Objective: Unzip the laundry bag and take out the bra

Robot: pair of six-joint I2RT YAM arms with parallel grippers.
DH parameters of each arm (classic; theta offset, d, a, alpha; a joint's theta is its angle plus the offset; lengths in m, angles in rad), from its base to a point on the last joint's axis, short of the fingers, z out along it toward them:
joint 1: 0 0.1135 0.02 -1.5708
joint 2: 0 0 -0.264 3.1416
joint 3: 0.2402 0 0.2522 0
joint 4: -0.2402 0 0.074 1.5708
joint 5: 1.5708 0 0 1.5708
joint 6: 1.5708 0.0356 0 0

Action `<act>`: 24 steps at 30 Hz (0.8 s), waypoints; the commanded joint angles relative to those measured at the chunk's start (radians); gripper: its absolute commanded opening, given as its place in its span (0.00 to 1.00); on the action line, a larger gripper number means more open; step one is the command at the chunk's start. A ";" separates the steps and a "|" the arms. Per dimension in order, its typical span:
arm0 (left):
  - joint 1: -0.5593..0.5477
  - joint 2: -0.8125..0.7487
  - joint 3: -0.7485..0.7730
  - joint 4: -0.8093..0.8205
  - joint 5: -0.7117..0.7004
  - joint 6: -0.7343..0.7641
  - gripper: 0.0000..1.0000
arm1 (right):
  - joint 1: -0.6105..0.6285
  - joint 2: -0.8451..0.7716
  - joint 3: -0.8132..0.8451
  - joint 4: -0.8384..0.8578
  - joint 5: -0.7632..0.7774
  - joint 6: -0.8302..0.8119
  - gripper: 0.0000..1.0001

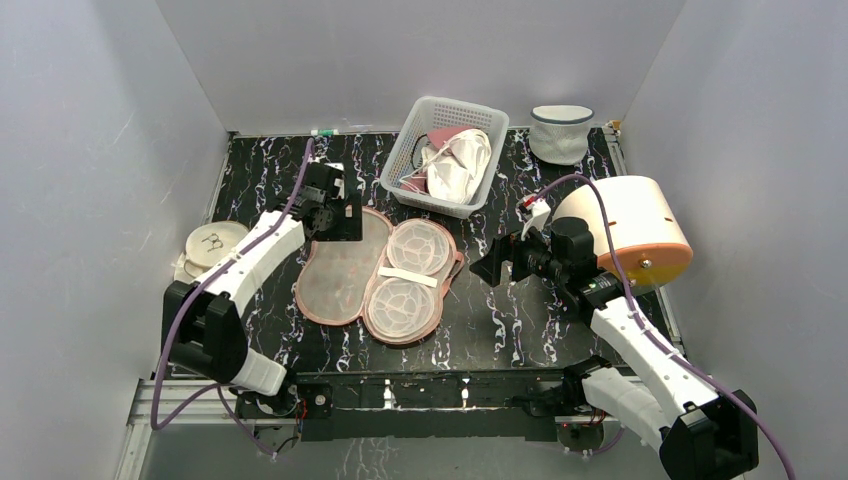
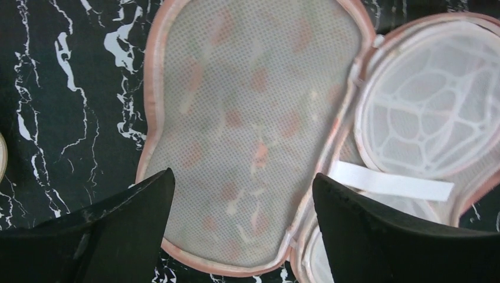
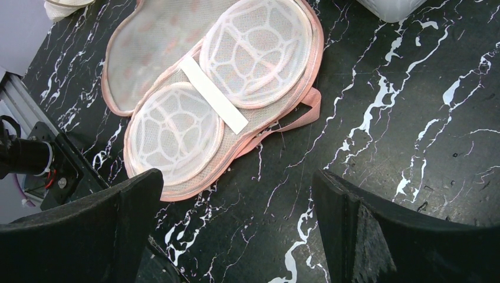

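From above, the laundry bag (image 1: 345,275) lies unzipped and spread flat at the middle of the black marbled table (image 1: 520,320). Its bare mesh half is on the left, and the half with two white domed cups (image 1: 405,280) is on the right. The left gripper (image 1: 340,225) hangs over the far end of the mesh half. The right gripper (image 1: 490,262) is near the bag's right edge, apart from it. Behind the bag stands a white plastic basket (image 1: 400,160), and the white bra (image 1: 462,165) lies bundled inside it beside something pink. A white mesh tub (image 1: 560,135) stands at the back right, a cream round case (image 1: 212,245) sits at the left edge, and a large cream drum (image 1: 630,225) lies at the right.

The left wrist camera looks down on the bag's mesh half (image 2: 247,88), where the printed marks show faintly through the netting. The left gripper (image 2: 243,177) is spread wide above it, its black fingers (image 2: 130,218) grasping nothing. A white strip (image 2: 392,183) crosses between the cups at the right.

On the right wrist camera, the right gripper (image 3: 237,175) is also released, wide apart and empty over bare table (image 3: 383,118). The bag (image 3: 147,53) lies ahead of it at the upper left. A white strip (image 3: 213,94) runs between the bag's two cups (image 3: 174,130), and a pink loop (image 3: 295,115) trails from its near edge.
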 commanded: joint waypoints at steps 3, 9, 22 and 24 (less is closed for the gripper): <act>0.044 0.121 0.045 0.013 -0.060 0.018 0.89 | -0.002 -0.005 -0.003 0.050 -0.010 0.003 0.98; 0.166 0.182 -0.032 0.188 0.033 0.113 0.88 | -0.002 -0.015 -0.010 0.057 -0.009 0.004 0.98; 0.211 0.214 -0.207 0.423 0.197 0.168 0.71 | -0.002 -0.012 -0.015 0.064 -0.022 0.006 0.98; 0.211 0.231 -0.191 0.395 0.185 0.160 0.60 | -0.003 -0.014 -0.015 0.064 -0.020 0.006 0.98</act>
